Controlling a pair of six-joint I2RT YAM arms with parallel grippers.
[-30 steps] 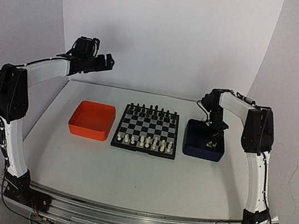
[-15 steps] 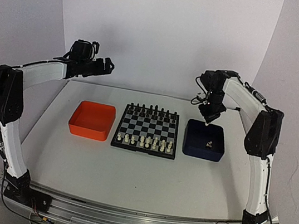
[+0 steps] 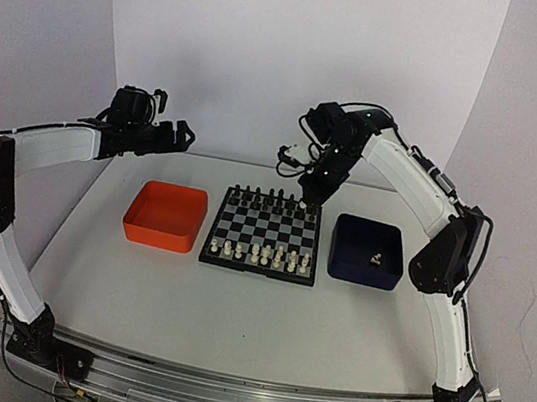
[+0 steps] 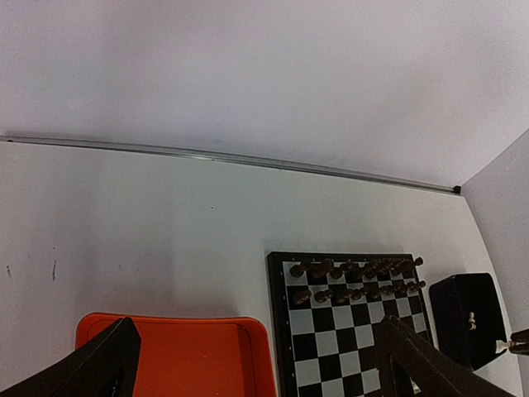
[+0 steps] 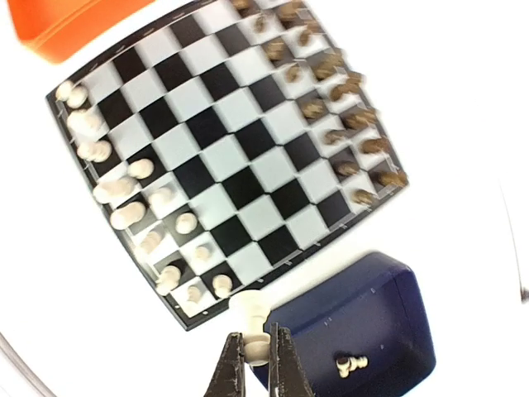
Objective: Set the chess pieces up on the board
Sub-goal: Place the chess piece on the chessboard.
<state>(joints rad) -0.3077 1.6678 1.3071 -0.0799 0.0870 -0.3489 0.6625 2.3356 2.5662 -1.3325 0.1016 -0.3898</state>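
High over the right side of the board (image 3: 264, 229), my right gripper (image 3: 307, 192) pinches one cream-white chess piece (image 5: 250, 313) between its fingertips. The other cream-white chess pieces (image 3: 263, 254) stand in the board's two near rows, and one more lies in the dark blue tray (image 3: 350, 264). My left gripper (image 3: 179, 133) hangs beyond the orange tray (image 3: 165, 214), jaws spread wide, holding nothing

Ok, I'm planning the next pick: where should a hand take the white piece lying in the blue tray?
Take the piece from straight above; the blue tray has walls blocking side approaches. It seems to lie on its side, so pinch across its narrow waist.
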